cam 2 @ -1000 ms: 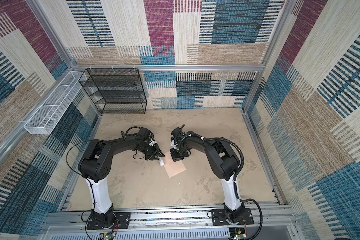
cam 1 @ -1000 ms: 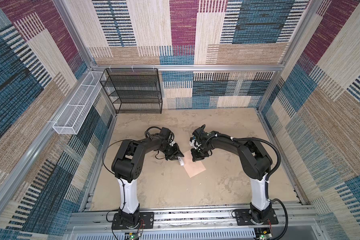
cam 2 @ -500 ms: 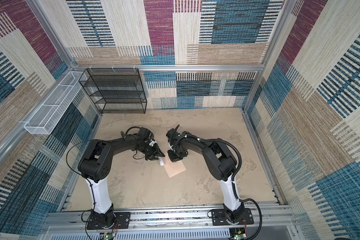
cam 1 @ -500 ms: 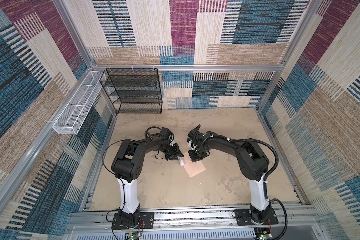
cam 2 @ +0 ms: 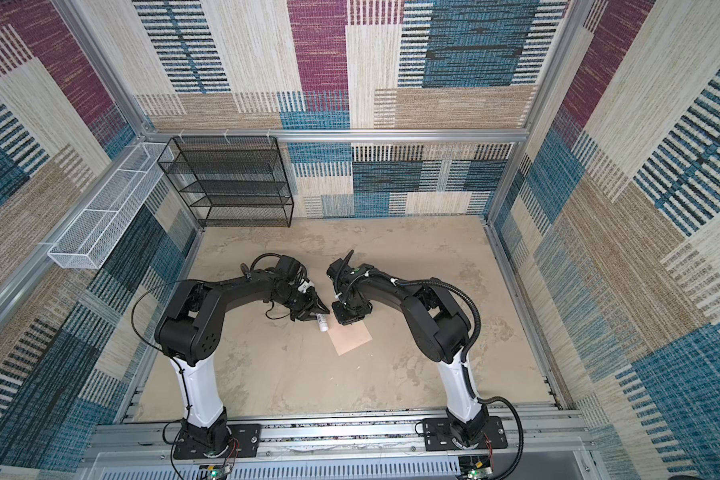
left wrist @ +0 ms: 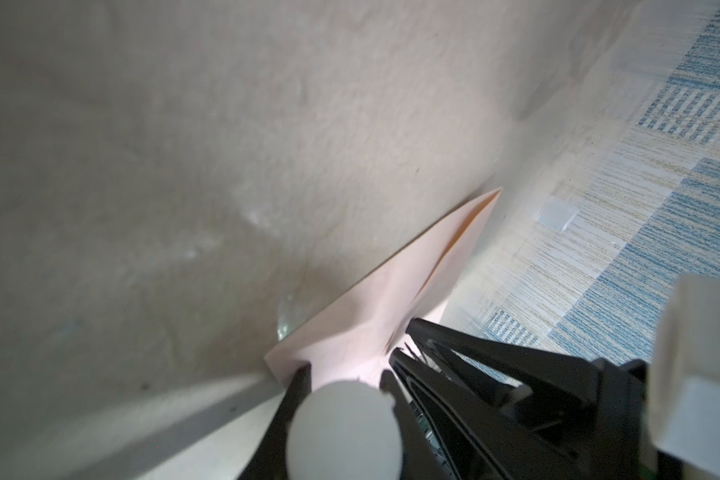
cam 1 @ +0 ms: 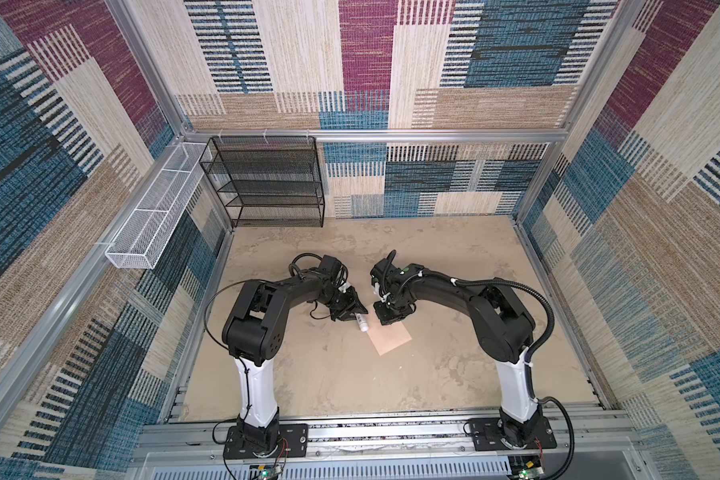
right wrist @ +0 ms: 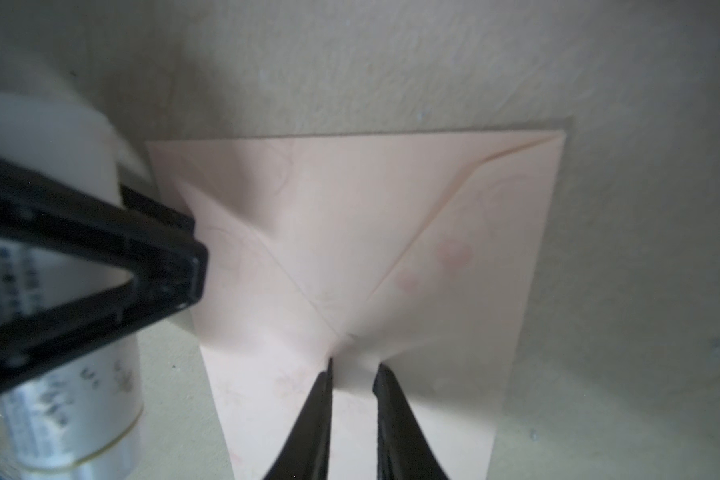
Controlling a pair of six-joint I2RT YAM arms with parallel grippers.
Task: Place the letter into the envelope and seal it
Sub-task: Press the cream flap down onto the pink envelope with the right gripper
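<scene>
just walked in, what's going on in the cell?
Both arms are at the peach envelope, which lies flat on the table. The left gripper is clamped on a white tube, probably glue, at the envelope's edge. The right gripper sits at the tip of the folded-down flap, jaws slightly apart, gripping nothing. The letter isn't visible, presumably inside. Can't tell whether the flap is stuck.

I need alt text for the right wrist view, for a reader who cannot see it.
A peach envelope lies on the beige table, flap folded shut, with the right claw slightly open over the flap's tip. Beside it, the left claw holds a white tube.
</scene>
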